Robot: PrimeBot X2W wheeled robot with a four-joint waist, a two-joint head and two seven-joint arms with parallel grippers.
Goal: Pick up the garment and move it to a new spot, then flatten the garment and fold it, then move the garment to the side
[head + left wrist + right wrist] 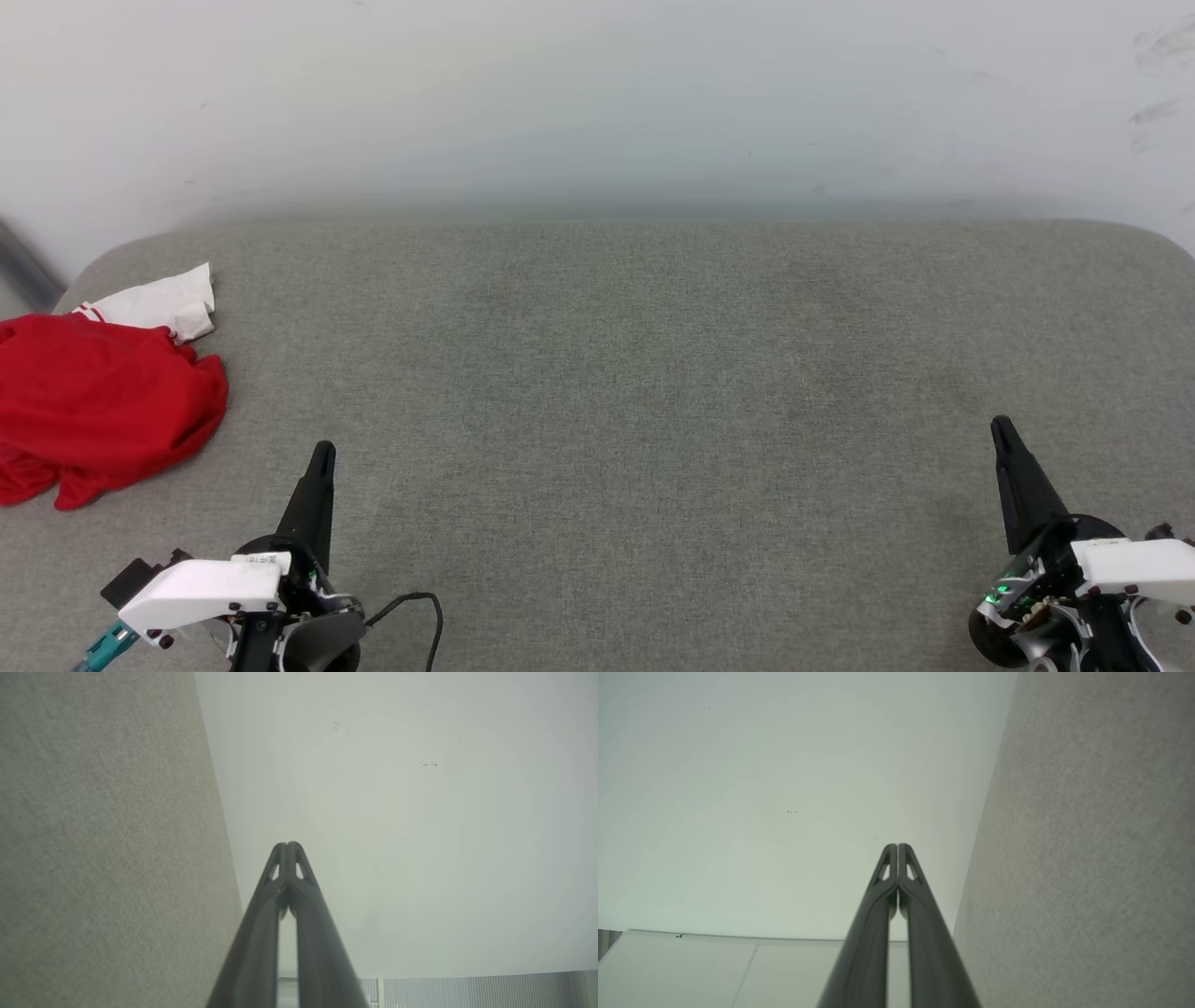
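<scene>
We saw the red T-shirt (98, 401) lying crumpled in a heap at the far left of the grey cushioned surface (635, 392), one white sleeve spread behind it.

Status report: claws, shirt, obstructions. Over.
Left claw shut, empty. Right claw shut, empty. Shirt crumpled at far left of pad, untouched. Nothing between left claw and shirt.

On the cushion (616, 392), the garment (103, 401) at left edge, left gripper (323, 453) nearby, right gripper (1000, 427) well apart
</scene>
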